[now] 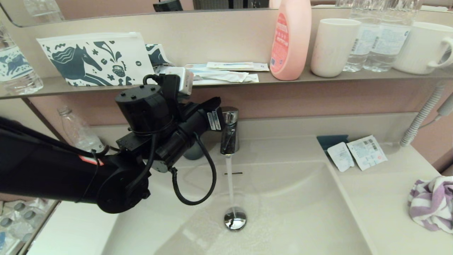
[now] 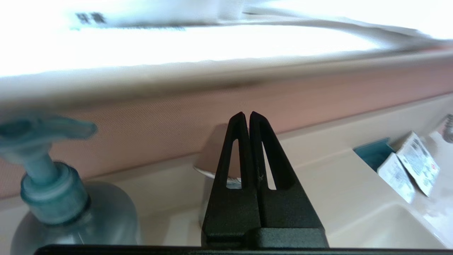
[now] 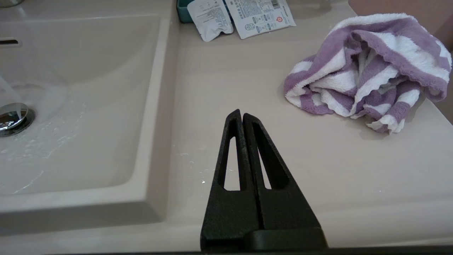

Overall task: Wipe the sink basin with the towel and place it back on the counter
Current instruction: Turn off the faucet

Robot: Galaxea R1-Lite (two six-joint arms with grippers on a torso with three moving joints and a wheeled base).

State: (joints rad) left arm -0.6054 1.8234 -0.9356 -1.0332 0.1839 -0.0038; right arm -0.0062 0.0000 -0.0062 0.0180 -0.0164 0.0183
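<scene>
While water is running from the tap (image 1: 229, 131) into the sink basin (image 1: 283, 198), we are noting that wiping has not yet begun. The stream is landing on the chrome drain plug (image 1: 235, 218), and the basin floor around it is looking wet; we judge the tap was opened to wet the basin ahead of the wipe.

The left end effector (image 2: 246, 117) is sitting at the tap, its two fingers pressed together and gripping nothing. In the left wrist view the tap top is showing just behind the fingers; we cannot tell whether they are touching it. We are reading this pose as the arm working the tap lever. A pump bottle (image 2: 53, 198) is standing just beside it, at the back of the bench.

The towel (image 1: 431, 203), purple and white striped, is lying crumpled on the bench (image 1: 375, 198) to the right of the basin, well apart from the water, so it is probably staying dry for now. The right end effector (image 3: 242, 115) is hovering over the bench between basin edge and towel, fingers closed on nothing. We judge it is placed there to reach the towel next, and it would need to open first.

Two sachets (image 1: 355, 154) are lying near the back of the bench, clear of the towel.
</scene>
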